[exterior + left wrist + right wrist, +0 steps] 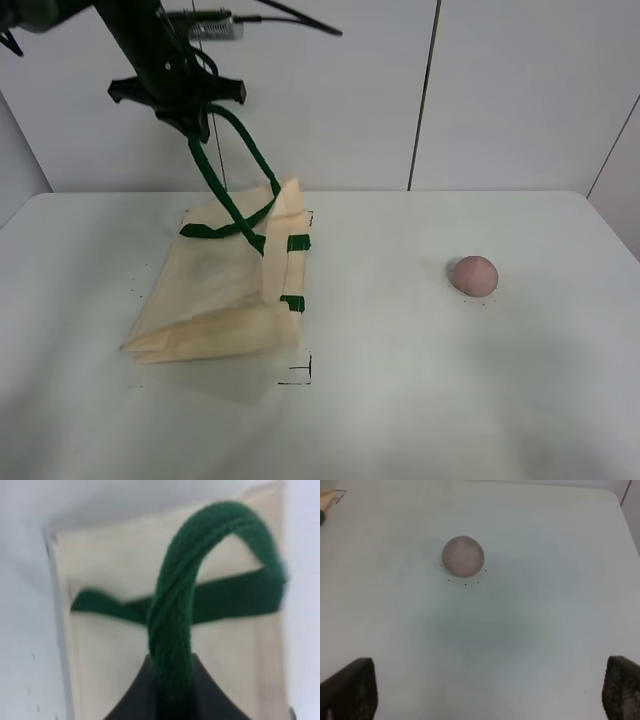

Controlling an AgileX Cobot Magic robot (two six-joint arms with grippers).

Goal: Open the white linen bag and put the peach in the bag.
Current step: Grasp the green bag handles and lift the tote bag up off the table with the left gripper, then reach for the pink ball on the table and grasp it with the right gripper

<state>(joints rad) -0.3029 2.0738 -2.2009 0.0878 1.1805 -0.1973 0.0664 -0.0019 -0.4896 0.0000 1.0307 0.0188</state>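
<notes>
Above table [400,400] | left jaws clamp bag [220,290] handle [172,620] | right jaws wide, empty, facing peach [473,275]

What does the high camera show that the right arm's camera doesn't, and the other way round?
Only the high view: the left gripper up high, shut on a dark green strap handle of the cream cloth bag. Only the right wrist view: the right gripper, open, its dark fingers spread wide. Both: the round dull-pink peach lying on the white table, and a corner of the bag.
</notes>
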